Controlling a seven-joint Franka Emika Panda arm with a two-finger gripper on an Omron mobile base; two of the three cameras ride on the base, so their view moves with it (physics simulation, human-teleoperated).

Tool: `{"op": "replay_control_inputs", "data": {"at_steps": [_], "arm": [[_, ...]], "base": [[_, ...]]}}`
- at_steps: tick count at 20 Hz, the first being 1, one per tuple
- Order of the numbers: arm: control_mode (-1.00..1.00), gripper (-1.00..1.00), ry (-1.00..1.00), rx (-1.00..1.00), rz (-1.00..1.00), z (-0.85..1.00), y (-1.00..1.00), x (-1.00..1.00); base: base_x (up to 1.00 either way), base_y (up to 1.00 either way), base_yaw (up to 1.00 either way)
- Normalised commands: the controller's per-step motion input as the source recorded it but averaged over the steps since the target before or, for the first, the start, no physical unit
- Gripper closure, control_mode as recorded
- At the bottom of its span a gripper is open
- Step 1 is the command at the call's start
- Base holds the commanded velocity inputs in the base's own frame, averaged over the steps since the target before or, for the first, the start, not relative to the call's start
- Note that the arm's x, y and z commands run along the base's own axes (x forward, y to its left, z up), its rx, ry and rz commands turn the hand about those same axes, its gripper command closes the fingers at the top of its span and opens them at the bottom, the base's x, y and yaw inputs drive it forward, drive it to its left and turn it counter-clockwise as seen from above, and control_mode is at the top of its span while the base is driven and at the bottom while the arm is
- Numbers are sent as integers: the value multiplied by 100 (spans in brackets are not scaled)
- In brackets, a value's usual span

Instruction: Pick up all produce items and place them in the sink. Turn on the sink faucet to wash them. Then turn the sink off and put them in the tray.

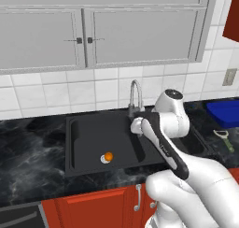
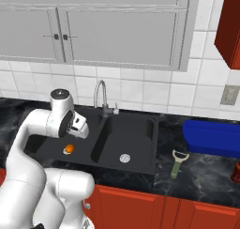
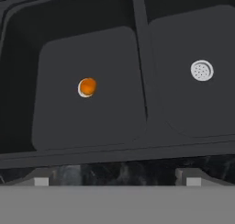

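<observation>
The gripper (image 3: pixel 117 181) hangs above the sink (image 3: pixel 142 76) with its jaws spread wide and nothing between them; in the hand view the two pale grey finger tips stand far apart at the bottom, looking down over the front rim into both basins. That height and the released hand suggest the fruit has been dropped off and the arm is clear of it, leaving room for the faucet step. The orange fruit (image 3: pixel 87 86) lies on the floor of the left basin, sitting right on that basin's silver drain, whose pale edge peeks out beside it; the spot looks like where a round thing would roll to rest. It is small, round, smooth and bright orange, sharp against the matte black. The other basin's drain (image 3: pixel 202 70) is bare. Behind the divider rises the faucet (image 1: pixel 135 97), with no water visible. Off to the right on the dark counter sit a green-handled peeler (image 2: pixel 177 162) and the blue tray (image 2: pixel 212 138).
</observation>
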Motion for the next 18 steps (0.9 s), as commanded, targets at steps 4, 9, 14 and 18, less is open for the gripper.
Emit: {"op": "replay_control_inputs", "data": {"at_steps": [4, 9, 14, 18], "arm": [[-100, -100, -3, 6, 7, 10, -79, -22], [-100, -100, -2, 14, 9, 4, -82, -11], [-100, -100, -1, 21, 12, 1, -67, 1], [-100, -100, -1, 18, 13, 27, -46, 19]], "base": [[0, 0, 0], [0, 0, 0], [0, 0, 0], [0, 0, 0]]}}
